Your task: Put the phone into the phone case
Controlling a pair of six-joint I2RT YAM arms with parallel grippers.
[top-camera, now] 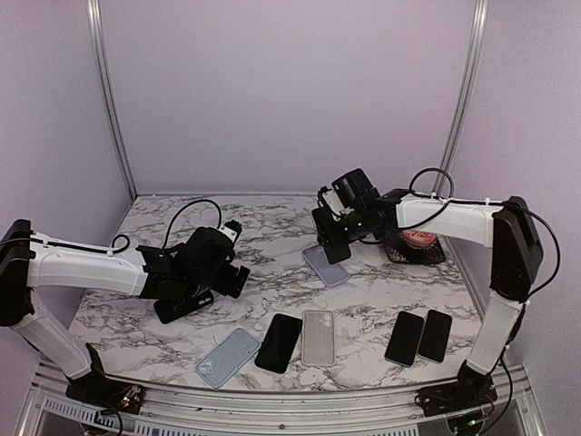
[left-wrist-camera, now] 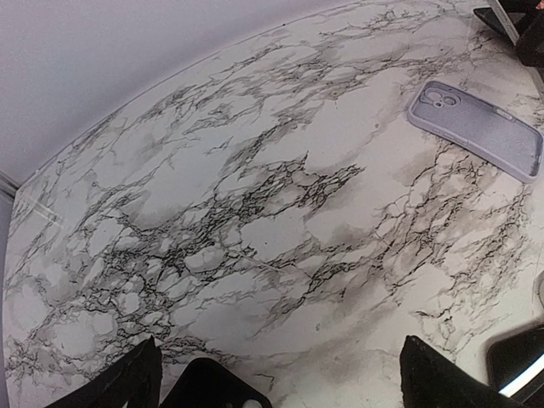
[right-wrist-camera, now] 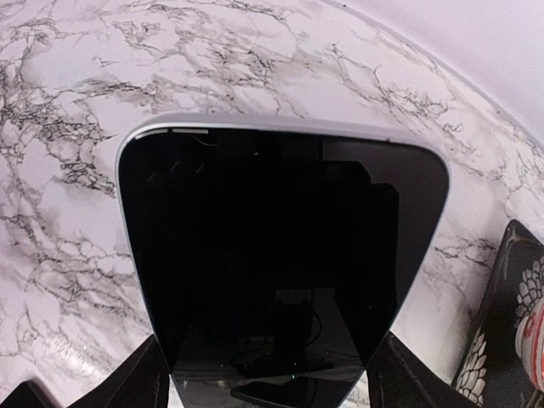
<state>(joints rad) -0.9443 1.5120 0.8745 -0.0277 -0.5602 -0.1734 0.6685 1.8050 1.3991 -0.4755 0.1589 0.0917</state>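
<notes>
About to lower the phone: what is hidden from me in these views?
Right wrist: the phone fills the frame, hiding the lavender case below it; alignment unreadable.
Top external: the right gripper covers most of the phone and part of the case.
Left wrist: the frame's top right corner cuts off the held phone; its height above the case is unclear.

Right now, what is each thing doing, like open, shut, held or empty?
Silver-edged black phone: held, screen dark, not in a case.
Right hand: closed on that phone's edges.
Left hand: open, holding nothing.
Lilac rubbery phone case: flat on the marble table, empty.
Pale blue phone case: flat, near the front edge.
Black phone beside it: flat, untouched.
</notes>
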